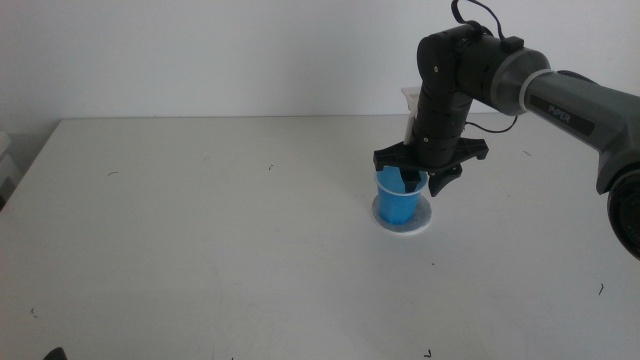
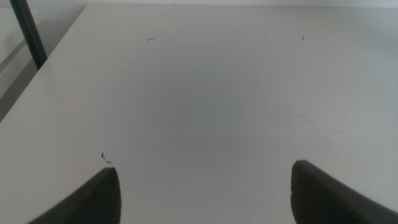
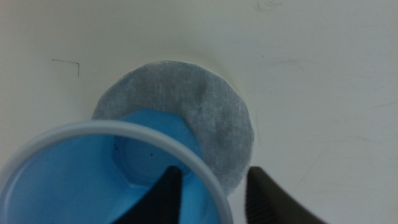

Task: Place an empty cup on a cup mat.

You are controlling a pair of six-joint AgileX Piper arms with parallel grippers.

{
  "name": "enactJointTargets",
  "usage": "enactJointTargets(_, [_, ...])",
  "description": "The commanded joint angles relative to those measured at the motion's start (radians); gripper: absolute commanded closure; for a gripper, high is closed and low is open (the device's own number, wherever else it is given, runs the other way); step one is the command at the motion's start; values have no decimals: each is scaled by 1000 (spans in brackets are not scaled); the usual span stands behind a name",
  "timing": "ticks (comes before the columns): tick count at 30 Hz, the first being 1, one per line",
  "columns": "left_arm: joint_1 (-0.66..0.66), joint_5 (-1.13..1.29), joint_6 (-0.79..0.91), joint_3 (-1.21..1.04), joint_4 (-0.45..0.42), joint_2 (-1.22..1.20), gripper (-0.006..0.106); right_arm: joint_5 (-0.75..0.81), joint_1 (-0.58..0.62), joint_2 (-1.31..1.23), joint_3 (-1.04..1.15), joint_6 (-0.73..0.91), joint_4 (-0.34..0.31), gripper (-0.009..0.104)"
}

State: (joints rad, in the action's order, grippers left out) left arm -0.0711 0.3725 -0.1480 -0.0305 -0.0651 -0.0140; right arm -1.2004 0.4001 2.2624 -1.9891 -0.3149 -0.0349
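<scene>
Releasing cup (image 1: 398,200) rim over cup mat (image 1: 423,222), right gripper (image 1: 424,183) (arm reads "PIPER")

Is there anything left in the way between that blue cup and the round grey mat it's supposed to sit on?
Nothing visible. The right tool has let go of the cup's rim, one jaw inside, directly over the cup mat. The base already touches it. The left tool waits elsewhere.

Cup (image 1: 400,200): bright blue, thin white rim; inside also blue.
Cup mat (image 3: 205,112): mottled grey top, white edge.
Right gripper (image 3: 211,196): dark, near-black jaws.
Left gripper (image 2: 205,193): dark jaws.
Right arm (image 1: 560,95): black and grey.
Table (image 1: 200,230): plain white, few small dark specks.
</scene>
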Motion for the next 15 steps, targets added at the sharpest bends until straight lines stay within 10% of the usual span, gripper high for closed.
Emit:
enactJointTargets(1, [1,-67,-11,6,0,-3,-5,3,-7,-70,-24,12,-15,49])
enactJointTargets(8, [1,-67,-11,6,0,-3,-5,-15,-8,-146,-24,13,-19,15])
enactJointTargets(15, [1,-67,-11,6,0,-3,-5,-68,-16,-338,-3,11,-47,9])
